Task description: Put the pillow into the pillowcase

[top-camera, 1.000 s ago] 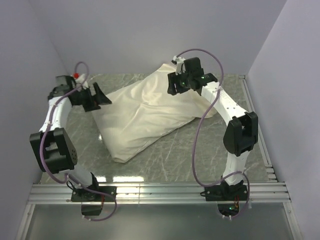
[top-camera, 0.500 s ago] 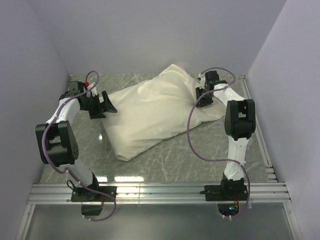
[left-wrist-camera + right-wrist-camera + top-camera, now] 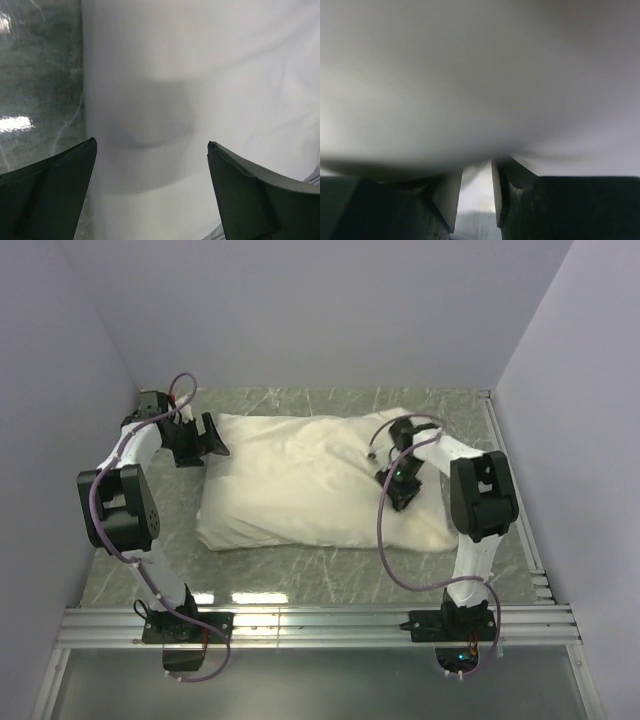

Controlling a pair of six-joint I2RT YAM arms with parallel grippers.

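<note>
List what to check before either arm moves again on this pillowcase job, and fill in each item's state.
1. Left gripper free: ok. Its jaws stand wide apart at the left end of the pillowcase, holding nothing.
2. Right gripper has a hold on the cloth: cannot tell. Its jaws are nearly together and pressed against fabric, but no pinch shows.
3. Pillow fully inside: cannot tell. The bundle is plump, no pillow edge shows, and the opening is not in view.
4. Pillowcase resting on the table: ok. It lies flat, inside the table's edges.
</note>
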